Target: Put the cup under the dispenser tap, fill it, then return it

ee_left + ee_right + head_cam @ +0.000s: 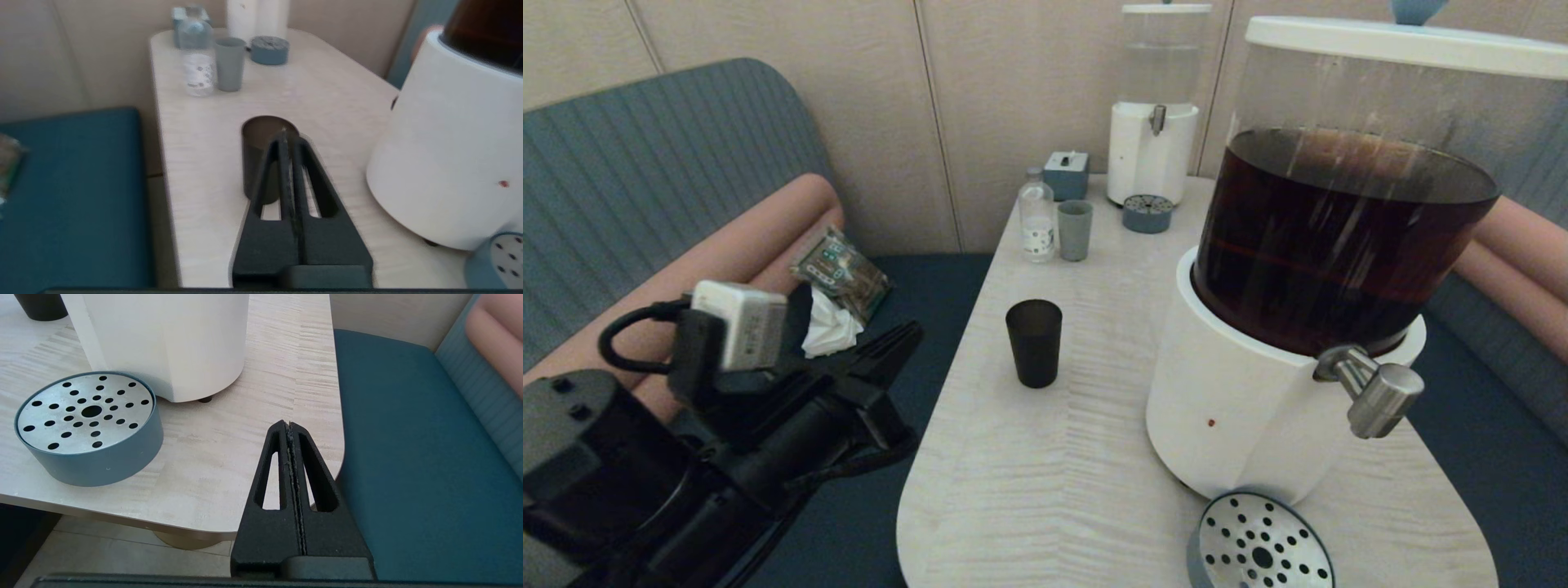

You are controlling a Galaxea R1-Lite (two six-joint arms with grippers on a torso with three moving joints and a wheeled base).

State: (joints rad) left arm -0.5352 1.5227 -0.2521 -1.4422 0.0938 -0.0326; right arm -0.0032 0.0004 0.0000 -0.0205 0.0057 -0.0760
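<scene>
The matte black cup (1034, 343) stands upright on the pale wood table (1045, 490), left of the big dispenser's white base (1233, 392). Its steel tap (1372, 388) juts out above a perforated drip tray (1262, 543). My left gripper (907, 331) hovers off the table's left edge, shut and empty, pointing toward the cup. In the left wrist view the gripper (286, 136) lines up in front of the cup (255, 163), apart from it. My right gripper (289, 424) is shut and empty over the table's near right corner, beside the drip tray (88, 424).
At the table's far end stand a clear bottle (1037, 216), a pale grey-green tumbler (1075, 230), a small blue-grey box (1067, 174) and a smaller clear-liquid dispenser (1156, 106) with its own tray (1147, 214). Blue benches flank the table; a snack packet (843, 273) lies on the left bench.
</scene>
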